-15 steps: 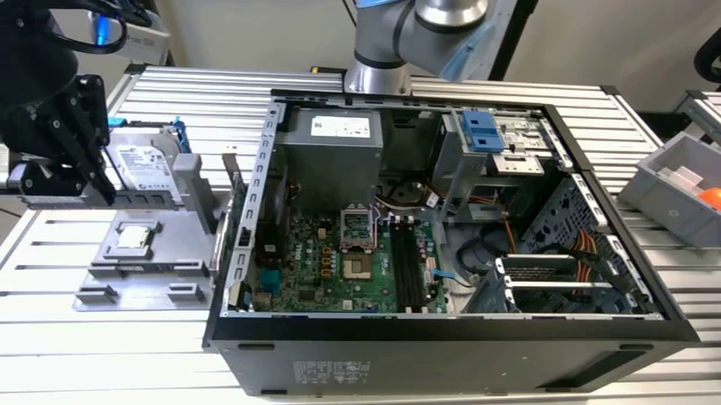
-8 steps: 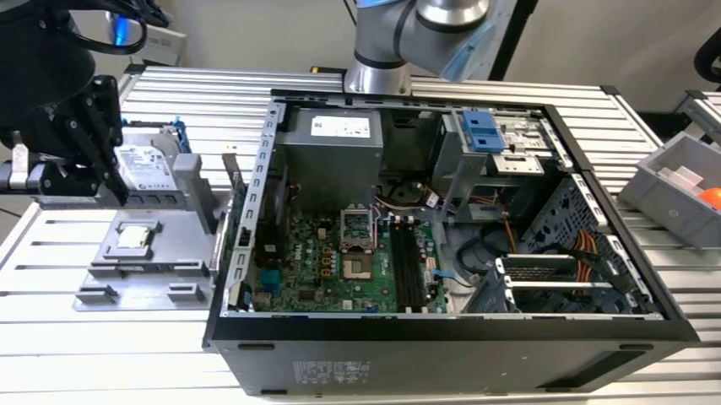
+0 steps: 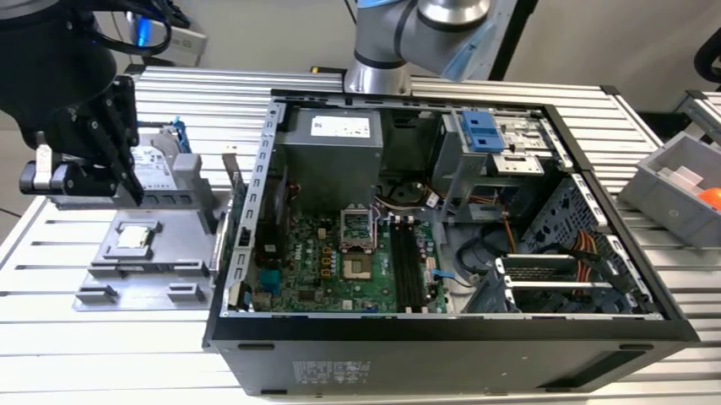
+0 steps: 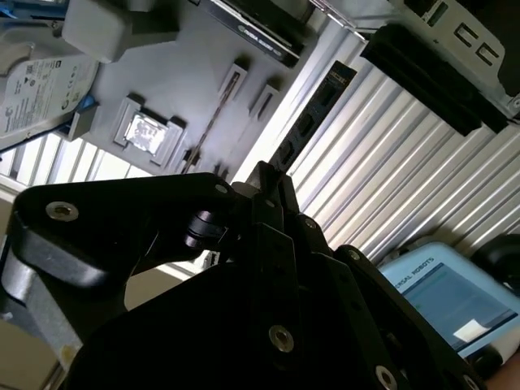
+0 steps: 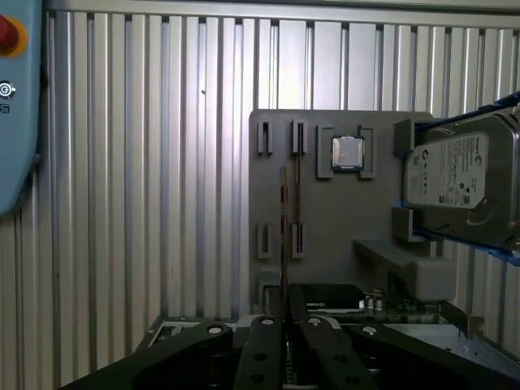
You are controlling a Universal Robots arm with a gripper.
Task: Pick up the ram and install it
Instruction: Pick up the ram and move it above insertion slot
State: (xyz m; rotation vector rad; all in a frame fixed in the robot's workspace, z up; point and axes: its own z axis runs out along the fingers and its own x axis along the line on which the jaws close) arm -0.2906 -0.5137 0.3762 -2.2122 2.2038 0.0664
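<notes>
Claw [image 5: 286,323] clamped on the ram [image 4: 315,118]. First wrist view shows it edge-on, second wrist view its chip-bearing face. Exterior view adds the open computer case [image 3: 451,354].

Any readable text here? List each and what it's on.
Little reads cleanly enough to quote.
On the hard drive label: print too small.
On the power supply sticker: too small.
On the case sticker, outer wall: blurred.
On the pendant screen: 'ERSAL ROBOTS', cut off at its edge, rest blurred.
</notes>
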